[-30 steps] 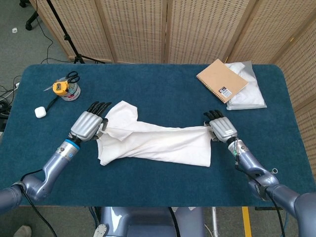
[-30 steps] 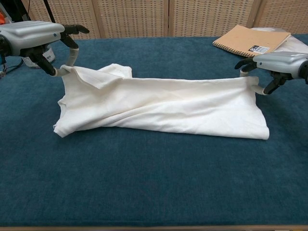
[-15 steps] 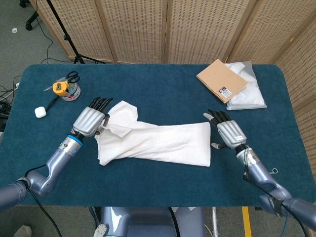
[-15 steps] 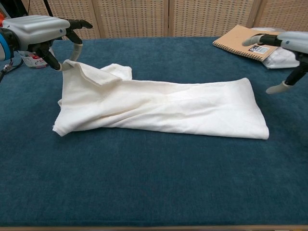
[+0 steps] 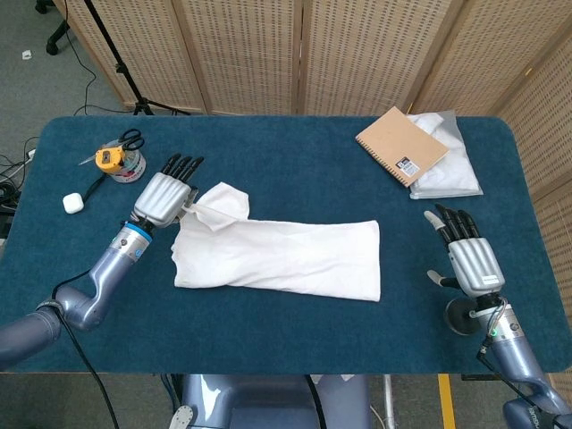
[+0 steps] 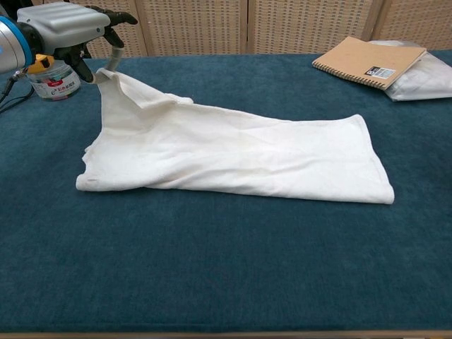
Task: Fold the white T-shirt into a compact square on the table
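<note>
The white T-shirt (image 5: pixel 286 257) (image 6: pixel 233 155) lies folded into a long band across the middle of the blue table. My left hand (image 5: pixel 165 197) (image 6: pixel 67 28) pinches its upper left corner and holds that corner lifted off the table. My right hand (image 5: pixel 469 257) hovers open with fingers spread, well to the right of the shirt's right edge. It touches nothing and is outside the chest view.
A brown notebook (image 5: pixel 402 146) (image 6: pixel 369 61) rests on a bagged white cloth (image 5: pixel 447 161) at the back right. A jar with scissors and tape (image 5: pixel 121 161) (image 6: pixel 53 78) and a small white case (image 5: pixel 73 203) stand at the far left.
My right hand let go of the shirt's right edge and drew back to the right and toward me. My left hand drew the left corner away, pulling the cloth straighter.
</note>
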